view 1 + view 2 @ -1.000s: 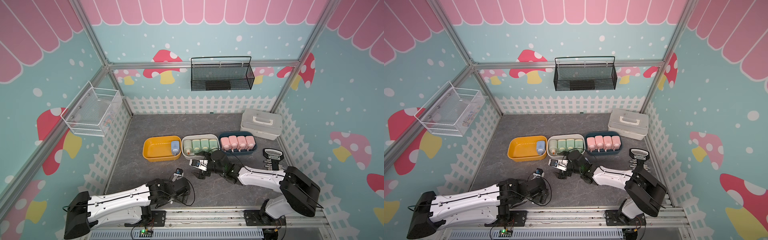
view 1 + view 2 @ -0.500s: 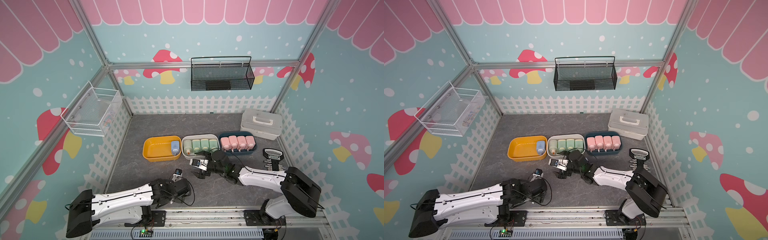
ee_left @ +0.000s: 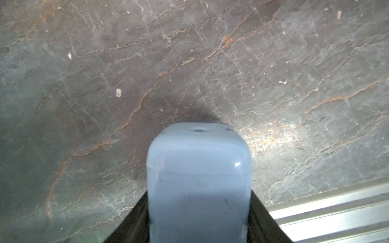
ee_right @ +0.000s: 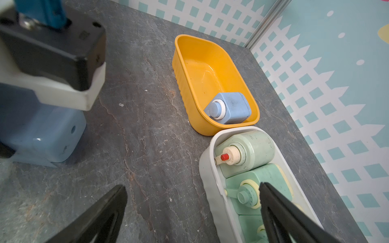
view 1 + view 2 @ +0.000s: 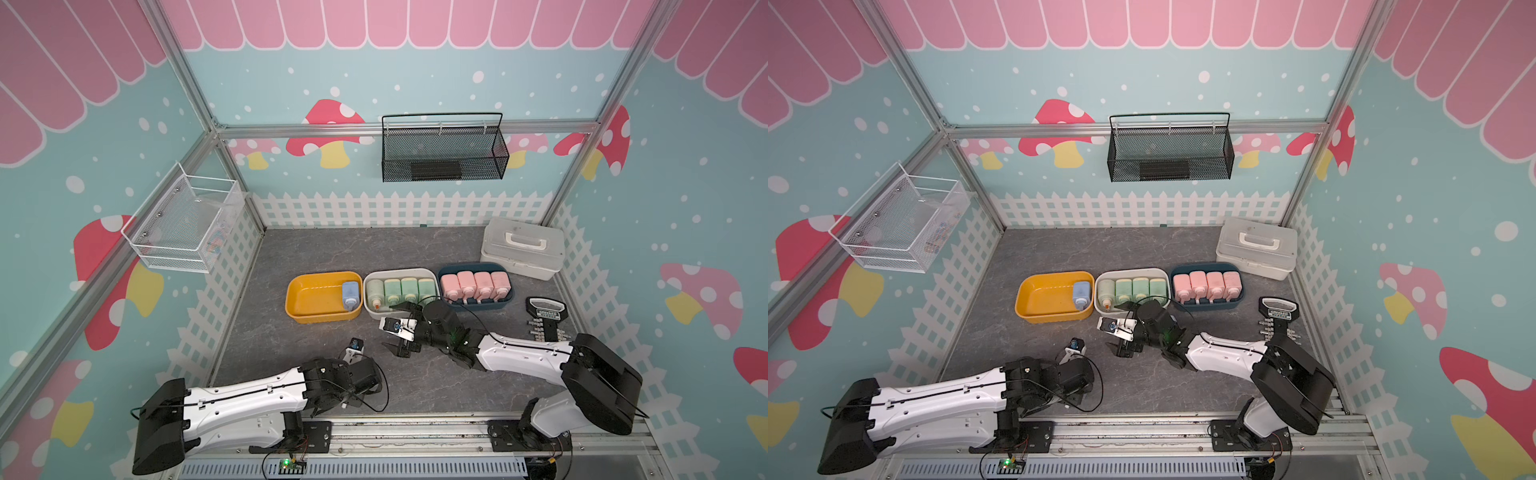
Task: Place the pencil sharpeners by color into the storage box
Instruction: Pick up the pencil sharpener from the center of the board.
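Note:
My left gripper (image 3: 199, 197) is low over the front of the table, its black jaws pressed against both sides of a blue pencil sharpener (image 3: 199, 168) that stands on the slate. The right wrist view shows this sharpener (image 4: 42, 134) under the left wrist. In both top views the left arm hides it. My right gripper (image 4: 192, 210) is open and empty, hovering just in front of the white storage box (image 5: 395, 271) of several green sharpeners (image 5: 401, 291). One blue sharpener (image 5: 350, 293) lies in the yellow box (image 5: 307, 318). Several pink ones (image 5: 473, 284) fill the dark blue box (image 5: 478, 306).
A white lidded case (image 5: 523, 249) stands at the back right. A black handled tool (image 5: 544, 316) lies by the right fence. A black mesh basket (image 5: 442, 149) and a white wire basket (image 5: 183, 224) hang on the walls. The aluminium rail (image 5: 415, 432) runs along the front.
The left jaws have closed in on the blue sharpener, and the left arm has shifted slightly. The right arm has not moved.

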`<move>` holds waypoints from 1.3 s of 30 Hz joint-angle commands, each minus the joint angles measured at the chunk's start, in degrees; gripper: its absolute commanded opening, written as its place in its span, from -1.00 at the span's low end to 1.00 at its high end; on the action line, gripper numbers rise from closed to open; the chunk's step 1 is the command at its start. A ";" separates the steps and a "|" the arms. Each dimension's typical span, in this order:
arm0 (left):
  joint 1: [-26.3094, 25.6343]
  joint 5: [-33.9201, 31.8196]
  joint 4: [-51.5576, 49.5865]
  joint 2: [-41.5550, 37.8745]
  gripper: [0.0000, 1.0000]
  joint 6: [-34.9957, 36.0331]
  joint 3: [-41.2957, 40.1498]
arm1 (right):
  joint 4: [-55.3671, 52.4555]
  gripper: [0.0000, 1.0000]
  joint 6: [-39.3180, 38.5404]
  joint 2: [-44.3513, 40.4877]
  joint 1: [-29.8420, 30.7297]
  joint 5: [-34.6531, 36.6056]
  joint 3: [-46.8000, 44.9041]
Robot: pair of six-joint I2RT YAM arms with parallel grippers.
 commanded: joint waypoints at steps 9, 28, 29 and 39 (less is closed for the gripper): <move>1.75 -3.50 -0.49 -1.87 -0.85 -0.72 3.34 | 0.66 0.96 1.90 0.84 0.07 -0.89 -0.25; 21.14 -5.57 5.75 -5.25 -1.00 4.43 8.32 | 2.91 0.97 21.06 3.62 0.13 -0.24 8.61; 21.43 -6.82 5.73 -5.26 -1.00 4.17 9.05 | 3.98 0.97 22.49 3.97 0.18 0.33 8.72; 32.68 -8.55 5.42 -4.00 -1.00 11.98 13.60 | 11.79 0.97 25.36 5.04 0.25 2.24 6.60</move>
